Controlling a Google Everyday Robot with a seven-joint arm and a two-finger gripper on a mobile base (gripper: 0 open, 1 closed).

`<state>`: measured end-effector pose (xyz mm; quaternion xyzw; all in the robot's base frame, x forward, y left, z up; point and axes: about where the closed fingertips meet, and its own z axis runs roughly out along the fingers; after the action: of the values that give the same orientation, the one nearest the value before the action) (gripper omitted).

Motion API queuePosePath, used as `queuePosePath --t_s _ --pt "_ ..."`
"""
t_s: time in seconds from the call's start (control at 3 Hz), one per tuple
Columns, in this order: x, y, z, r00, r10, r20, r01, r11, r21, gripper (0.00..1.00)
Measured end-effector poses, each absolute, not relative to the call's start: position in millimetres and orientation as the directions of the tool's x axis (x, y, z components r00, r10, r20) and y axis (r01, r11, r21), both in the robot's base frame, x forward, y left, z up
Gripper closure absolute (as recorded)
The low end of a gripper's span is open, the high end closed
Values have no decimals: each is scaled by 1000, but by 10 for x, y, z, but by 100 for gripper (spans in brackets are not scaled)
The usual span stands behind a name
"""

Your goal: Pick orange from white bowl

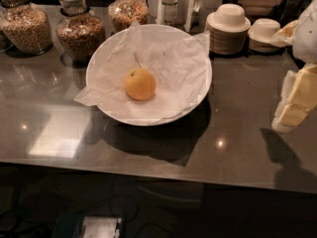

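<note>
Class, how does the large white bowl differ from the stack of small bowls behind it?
The white bowl is wide, upright, paper-lined and holds the orange; the stacked small bowls are narrower, unlined, and the top one looks upside down. Both are pale and stand on the counter. The gripper hangs at the right edge, away from both.

Orange in bowl; gripper far R.

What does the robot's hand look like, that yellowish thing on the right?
The gripper sits at the right edge of the view, over the dark counter. It is built of blocky, flat-faced pieces in pale yellow and cream. Above it the arm has a smooth, rounded white casing. No cables or markings show.
</note>
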<state>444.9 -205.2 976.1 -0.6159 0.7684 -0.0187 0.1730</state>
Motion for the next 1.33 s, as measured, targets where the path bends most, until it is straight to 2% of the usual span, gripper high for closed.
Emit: queuePosePath --t_s 0.33,1.0,1.33 --pt "4710 -1634 9777 -51 -945 -322 -965 130 -226 0" --pt "5092 -689 10061 221 -829 -514 -958 -84 -275 0" --pt "5093 -688 10060 220 -829 -515 -958 -84 -275 0"
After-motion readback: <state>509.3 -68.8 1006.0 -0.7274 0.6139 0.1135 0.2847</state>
